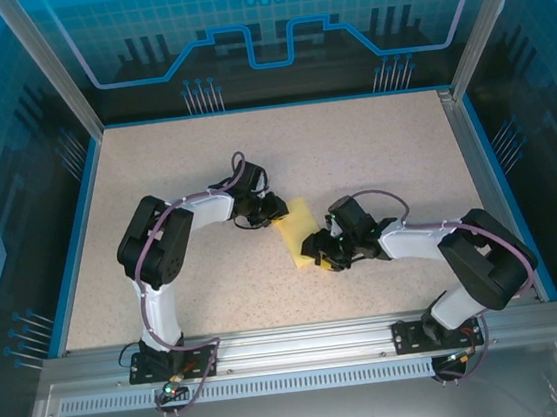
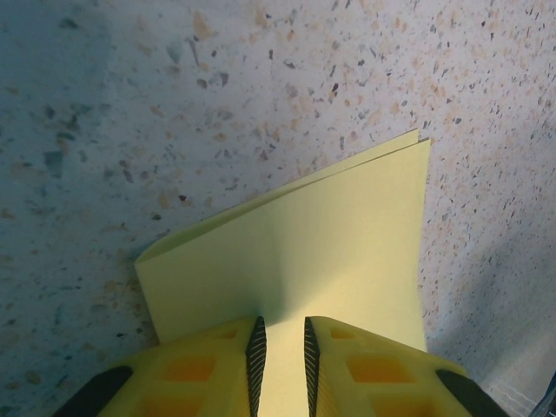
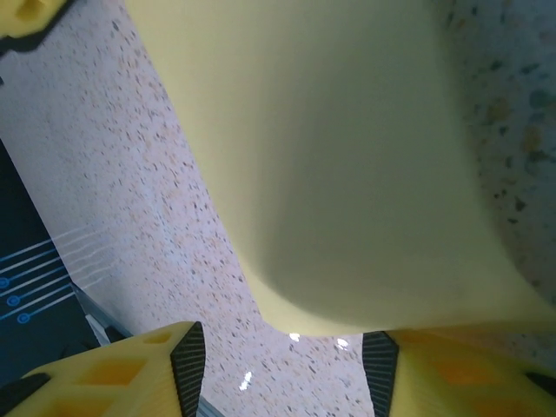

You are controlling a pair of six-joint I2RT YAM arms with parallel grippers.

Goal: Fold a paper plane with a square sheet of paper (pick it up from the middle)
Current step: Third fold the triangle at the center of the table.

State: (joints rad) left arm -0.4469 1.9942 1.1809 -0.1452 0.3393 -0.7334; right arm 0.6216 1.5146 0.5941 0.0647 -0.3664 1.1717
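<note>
The yellow square sheet of paper [image 1: 295, 225] lies folded double on the speckled table, between my two grippers. My left gripper [image 1: 269, 213] sits at its upper-left end. In the left wrist view the folded sheet [image 2: 330, 234] lies flat with its two layers slightly parted at the far corner. There my left gripper [image 2: 281, 328] is over its near edge, jaws a narrow gap apart, with paper showing between them. My right gripper [image 1: 318, 252] is at the lower-right end. Its wrist view shows the sheet [image 3: 330, 156] curling up just ahead of the right gripper [image 3: 285, 340], which is partly open.
Blue-edged walls and a metal frame [image 1: 89, 220] surround the speckled tabletop [image 1: 372, 147]. A metal rail [image 1: 304, 341] with both arm bases runs along the near edge. A yellow finger of the left gripper [image 3: 30, 13] shows at the top left of the right wrist view.
</note>
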